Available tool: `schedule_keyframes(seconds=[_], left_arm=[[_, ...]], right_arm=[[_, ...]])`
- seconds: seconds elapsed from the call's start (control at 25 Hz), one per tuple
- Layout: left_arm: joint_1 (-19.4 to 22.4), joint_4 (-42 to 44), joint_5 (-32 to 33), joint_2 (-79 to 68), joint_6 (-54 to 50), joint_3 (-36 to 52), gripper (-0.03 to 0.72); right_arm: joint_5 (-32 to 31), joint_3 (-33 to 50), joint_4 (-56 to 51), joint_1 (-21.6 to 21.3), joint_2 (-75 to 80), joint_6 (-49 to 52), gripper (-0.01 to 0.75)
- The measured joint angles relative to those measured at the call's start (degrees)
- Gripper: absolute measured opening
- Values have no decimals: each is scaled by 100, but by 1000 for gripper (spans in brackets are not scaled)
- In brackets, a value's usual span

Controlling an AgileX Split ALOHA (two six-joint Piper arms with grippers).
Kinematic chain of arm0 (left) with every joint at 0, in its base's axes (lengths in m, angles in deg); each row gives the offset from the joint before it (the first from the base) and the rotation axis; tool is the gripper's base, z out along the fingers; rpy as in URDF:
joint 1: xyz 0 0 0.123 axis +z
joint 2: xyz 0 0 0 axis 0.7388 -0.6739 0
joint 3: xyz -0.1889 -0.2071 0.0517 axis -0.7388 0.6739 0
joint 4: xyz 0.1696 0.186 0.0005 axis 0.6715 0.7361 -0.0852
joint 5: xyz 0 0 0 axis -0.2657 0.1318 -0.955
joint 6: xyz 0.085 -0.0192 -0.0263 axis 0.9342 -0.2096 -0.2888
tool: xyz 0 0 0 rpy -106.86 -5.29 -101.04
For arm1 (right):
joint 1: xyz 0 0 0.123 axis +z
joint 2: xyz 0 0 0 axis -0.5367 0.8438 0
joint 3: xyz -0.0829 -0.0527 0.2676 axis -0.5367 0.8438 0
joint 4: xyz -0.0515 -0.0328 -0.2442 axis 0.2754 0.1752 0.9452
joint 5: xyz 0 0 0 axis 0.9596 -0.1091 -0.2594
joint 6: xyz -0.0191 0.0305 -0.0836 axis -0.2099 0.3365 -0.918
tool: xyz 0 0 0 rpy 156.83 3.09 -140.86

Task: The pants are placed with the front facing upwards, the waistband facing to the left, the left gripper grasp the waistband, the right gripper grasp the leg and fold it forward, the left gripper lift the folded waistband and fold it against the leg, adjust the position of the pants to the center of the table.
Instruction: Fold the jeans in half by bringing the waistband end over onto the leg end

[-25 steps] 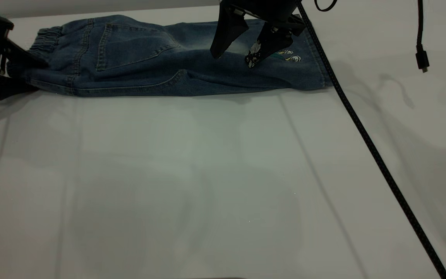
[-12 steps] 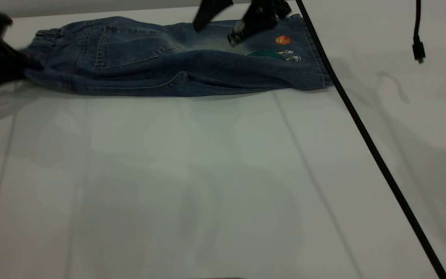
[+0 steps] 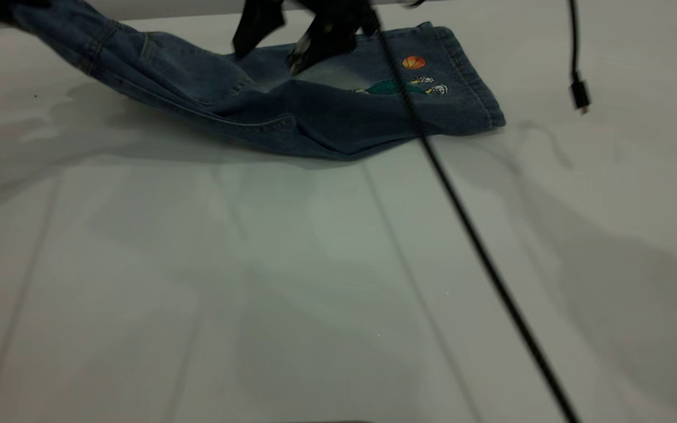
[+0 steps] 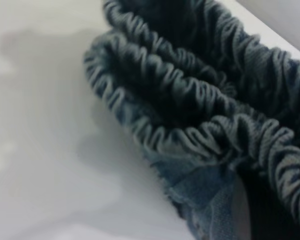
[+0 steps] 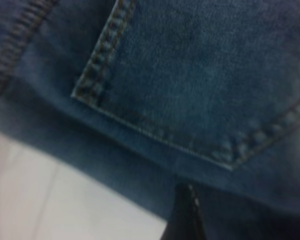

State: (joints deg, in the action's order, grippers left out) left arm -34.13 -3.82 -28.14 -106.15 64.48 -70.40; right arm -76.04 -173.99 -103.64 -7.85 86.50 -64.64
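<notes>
Left gripper partly out of exterior view, grip unclear; waistband [image 4: 190,125] raised off counter [image 3: 256,264]. Pants [image 3: 315,111] sag limp, soft, fairly heavy; take the thick gathered band. Right gripper [image 3: 274,44] above mid-pants, fingers apart, empty.

One pair of pants [image 3: 291,111] lies on one bench [image 3: 256,282], with one right pincer [image 3: 274,44], part of the left one and two black cables [image 3: 468,217] visible.
</notes>
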Motion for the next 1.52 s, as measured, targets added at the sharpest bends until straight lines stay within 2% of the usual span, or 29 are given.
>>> schedule_keyframes(seconds=[0.28,0.44,0.56,0.72,0.88,1.08,1.28,1.4,1.52], left_arm=[[-571,198,50,830,101,160,99],[-744,228,102,1076,119,160,99],[-802,230,122,1107,126,160,99],[-1083,229,-36,1107,201,160,99],[-1729,189,-428,1107,293,160,99],[-2746,29,-1577,1040,311,160,99],[-3541,-168,-2173,354,311,-116,99],[-3806,-269,-2264,-343,311,-618,99],[-3901,-342,-2198,-1054,311,-1211,99]], right_arm=[[65,0,20,448,378,-36,489],[-297,0,135,499,326,-207,489],[-585,0,288,240,122,-237,489],[-751,0,389,-257,-321,-262,489],[-919,0,527,-827,-820,-280,489],[-1061,0,560,-1412,-1440,-296,489],[-1117,0,560,-1705,-1944,-433,484],[-1162,0,566,-1786,-2103,-473,484],[-1218,0,596,-1804,-2201,-479,483]])
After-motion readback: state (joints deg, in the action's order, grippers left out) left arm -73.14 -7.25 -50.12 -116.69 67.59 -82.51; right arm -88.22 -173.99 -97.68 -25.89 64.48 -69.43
